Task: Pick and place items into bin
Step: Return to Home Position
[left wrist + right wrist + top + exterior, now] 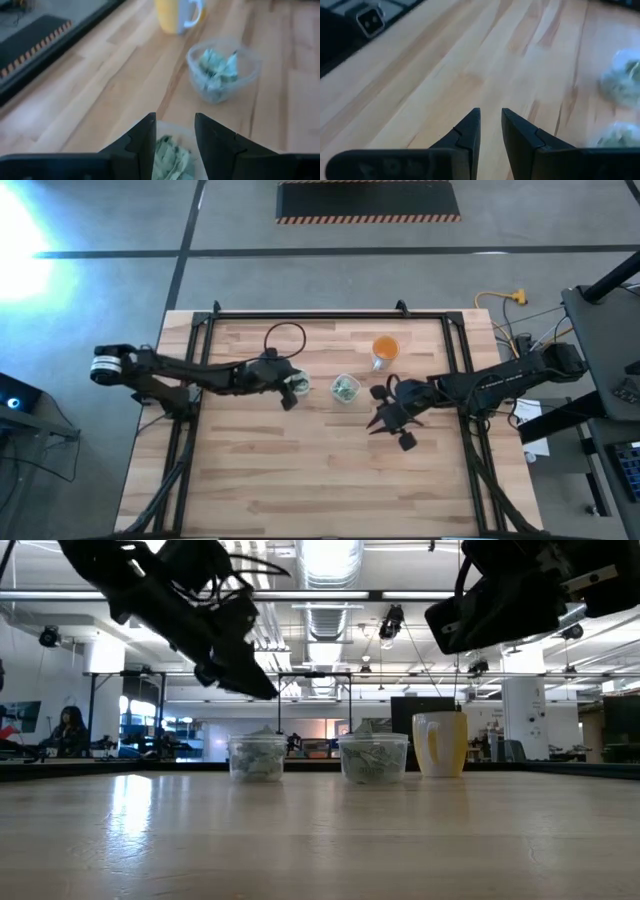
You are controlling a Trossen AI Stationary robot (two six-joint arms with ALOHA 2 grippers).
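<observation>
Two clear plastic cups stand on the table, each holding pale green-and-white pieces: one (297,386) (257,757) and one (345,388) (373,758). My left gripper (288,392) (175,132) hovers open above the first cup (172,160), whose pieces show between its fingers. In the low view it (262,687) hangs clear above that cup's rim. My right gripper (392,422) (491,125) is raised over bare wood to the right of the cups, its fingers a narrow gap apart and holding nothing. I see no loose pieces on the table.
A yellow cup with a handle (384,350) (440,743) (177,15) stands behind the second cup (222,70). A black cable loops from my left arm over the table (285,335). A black frame rail (330,315) runs along the table's far edge. Bare wood lies toward the near edge.
</observation>
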